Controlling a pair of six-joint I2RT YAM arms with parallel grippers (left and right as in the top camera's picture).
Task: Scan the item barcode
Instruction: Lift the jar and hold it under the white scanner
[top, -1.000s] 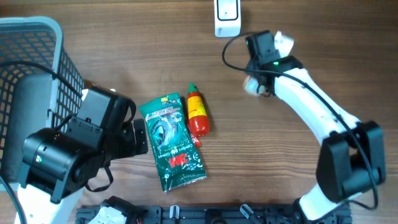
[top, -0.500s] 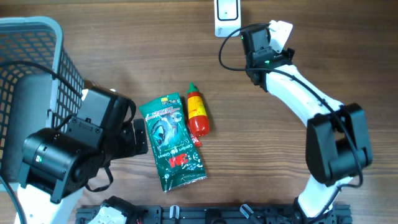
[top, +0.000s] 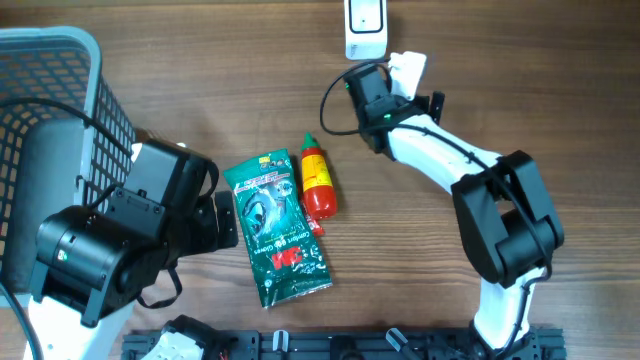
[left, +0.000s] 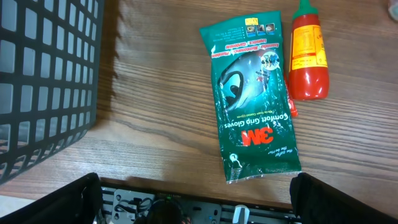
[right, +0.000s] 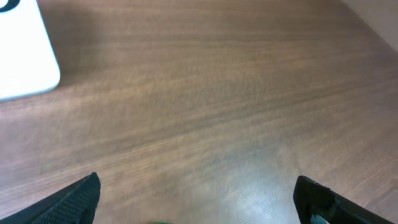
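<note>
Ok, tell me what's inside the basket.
Only bare mesh shows in the basket; no item visible. The left arm covers its lower part, so that is unseen.

On the bench (top: 570, 80) are one green packet of 3M Comfort Grip gloves (top: 276, 228), one red sauce bottle (top: 317, 182) with a green cap, one white scanner (top: 365, 25), one grey plastic basket (top: 62, 48) and two robot arms, left (top: 110, 240) and right (top: 432, 150)
</note>
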